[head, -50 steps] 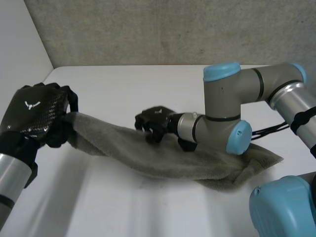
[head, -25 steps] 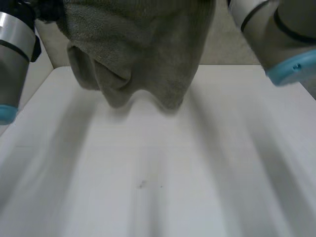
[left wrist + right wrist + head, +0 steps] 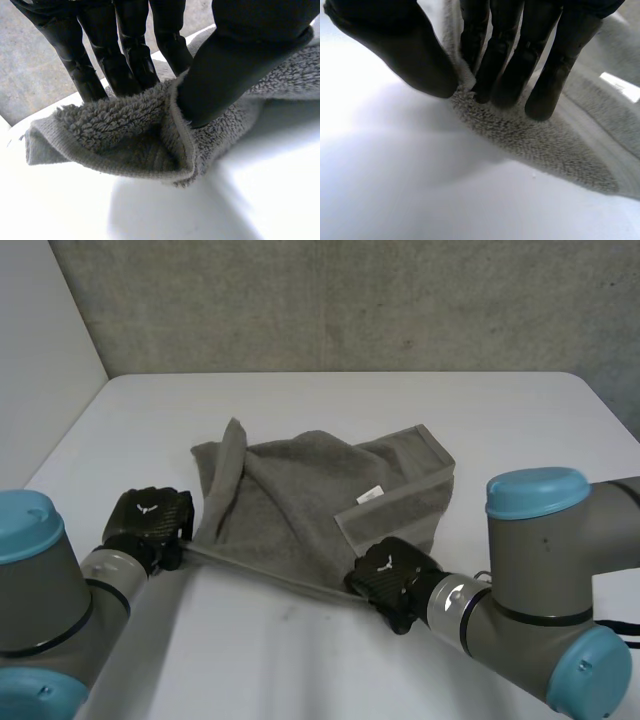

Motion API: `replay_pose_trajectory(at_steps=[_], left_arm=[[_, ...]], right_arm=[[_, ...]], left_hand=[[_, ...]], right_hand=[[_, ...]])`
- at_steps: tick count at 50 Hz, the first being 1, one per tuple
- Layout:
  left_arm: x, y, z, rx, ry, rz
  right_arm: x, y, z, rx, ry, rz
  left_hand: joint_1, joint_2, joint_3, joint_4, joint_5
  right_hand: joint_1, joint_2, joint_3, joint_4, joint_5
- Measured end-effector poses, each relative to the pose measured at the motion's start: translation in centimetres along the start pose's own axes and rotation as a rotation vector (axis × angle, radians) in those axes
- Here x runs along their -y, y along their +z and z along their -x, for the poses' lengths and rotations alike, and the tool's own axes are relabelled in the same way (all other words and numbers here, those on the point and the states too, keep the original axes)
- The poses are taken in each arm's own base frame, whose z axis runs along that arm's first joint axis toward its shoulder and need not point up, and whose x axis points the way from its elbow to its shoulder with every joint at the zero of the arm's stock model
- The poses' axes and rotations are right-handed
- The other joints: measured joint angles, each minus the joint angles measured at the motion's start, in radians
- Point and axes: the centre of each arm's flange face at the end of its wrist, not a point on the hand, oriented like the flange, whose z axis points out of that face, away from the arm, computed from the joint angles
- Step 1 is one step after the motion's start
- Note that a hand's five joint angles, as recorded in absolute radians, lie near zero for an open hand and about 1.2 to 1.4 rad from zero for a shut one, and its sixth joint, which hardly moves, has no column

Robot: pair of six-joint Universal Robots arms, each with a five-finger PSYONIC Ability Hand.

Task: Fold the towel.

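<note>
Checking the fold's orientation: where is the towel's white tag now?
In the head view the tag lies on the towel, right of its middle, just beyond the right hand.

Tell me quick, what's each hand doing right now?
Left hand: shut on the towel, pinching its near left corner.
Right hand: shut on the towel, pinching its near edge.

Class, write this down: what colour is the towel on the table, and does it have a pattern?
The towel is plain grey-brown with no pattern. It shows best in the head view.
</note>
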Motion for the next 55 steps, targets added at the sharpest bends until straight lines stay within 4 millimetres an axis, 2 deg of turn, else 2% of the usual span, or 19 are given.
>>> replay_pose_trajectory(at_steps=[1,2,5,14,19,24,26,33,42,47,55], left_arm=[[0.0,-0.1,0.0,0.0,0.005,0.0],[0.1,-0.2,0.0,0.0,0.014,-0.003],[0.6,-0.6,0.2,0.007,0.026,-0.022],[1.8,-1.5,0.9,0.032,0.023,-0.067],[1.8,-1.8,1.0,0.038,0.02,-0.069],[1.7,-2.0,1.1,0.039,0.02,-0.067],[1.7,-2.0,1.1,0.04,0.02,-0.068],[1.8,-2.1,1.1,0.04,0.021,-0.068],[1.8,-2.1,1.1,0.041,0.021,-0.072],[1.8,-2.2,1.1,0.041,0.021,-0.07],[1.7,-2.2,1.1,0.041,0.02,-0.066]], right_arm=[[0.2,-0.2,-0.1,-0.007,0.006,-0.008],[0.7,-0.5,-0.4,-0.021,0.02,-0.025],[2.2,-1.5,-1.2,-0.063,0.059,-0.085],[5.6,-3.8,-4.3,-0.19,0.112,-0.251],[6.5,-3.8,-5.9,-0.229,0.096,-0.285],[7.0,-2.3,-7.0,-0.224,0.039,-0.267],[7.1,-1.0,-7.1,-0.2,-0.012,-0.237],[6.9,3.3,-6.8,-0.101,-0.147,-0.163],[5.6,8.3,-6.1,-0.025,-0.198,-0.158],[4.7,9.9,-5.8,-0.015,-0.193,-0.155],[3.7,10.8,-5.5,-0.013,-0.184,-0.135]], left_hand=[[0.0,0.0,0.0,0.0,0.0],[0.0,0.0,0.0,0.0,0.0],[0.0,0.0,0.0,0.0,0.0],[0.0,0.0,0.0,0.0,0.0],[0.0,0.0,0.0,0.0,0.0],[0.0,0.0,0.0,0.0,0.0],[0.0,0.0,0.0,0.0,0.0],[0.0,0.0,0.0,0.0,0.0],[0.0,0.0,0.0,0.0,0.0],[0.0,0.0,0.0,0.0,0.0],[0.0,0.0,0.0,0.0,0.0]], right_hand=[[-0.082,-0.084,-0.081,-0.081,-0.084],[-0.289,-0.294,-0.286,-0.263,-0.274],[-0.672,-0.664,-0.658,-0.656,-0.678],[-0.717,-0.691,-0.696,-0.694,-0.722],[-0.712,-0.689,-0.693,-0.692,-0.699],[-0.663,-0.663,-0.655,-0.66,-0.636],[-0.645,-0.638,-0.635,-0.639,-0.618],[-0.64,-0.637,-0.632,-0.636,-0.618],[-0.715,-0.681,-0.695,-0.673,-0.719],[-0.716,-0.681,-0.695,-0.673,-0.721],[-0.715,-0.681,-0.695,-0.673,-0.714]])
